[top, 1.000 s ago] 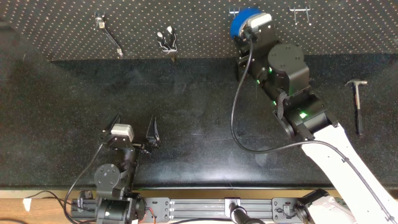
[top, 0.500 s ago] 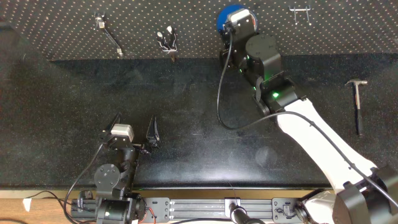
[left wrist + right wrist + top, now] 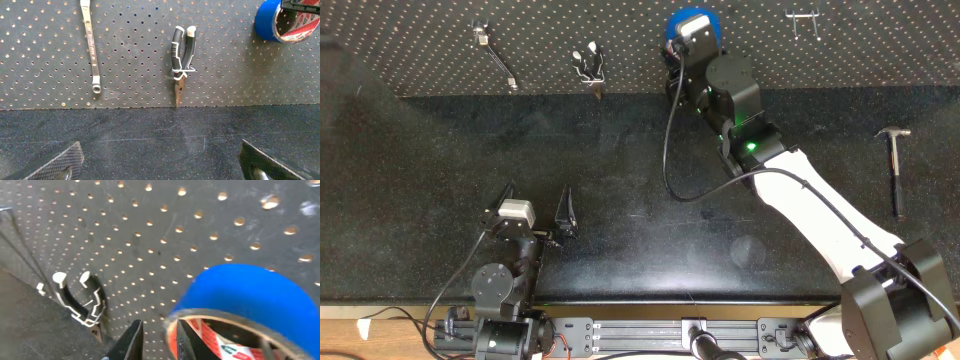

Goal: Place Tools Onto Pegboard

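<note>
You have four tools to count: one wrench, one pair of pliers, one blue tape roll and one hammer. The wrench and the pliers hang on the pegboard at the far side, the wrench to the left of the pliers. The hammer lies on the tabletop at the far right, well apart from everything else. One metal hook sits on the board to the right of the roll.

The tape roll is up against the pegboard, right of the pliers. Your right gripper has its fingers slightly open around the roll's wall, one finger inside the ring and one outside. The arm covers the near part of the roll from above, and you cannot tell whether the roll rests on a peg.

Your left gripper sits low over the near left of the tabletop, facing the board. Its fingers are wide apart, their tips in full view.
</note>
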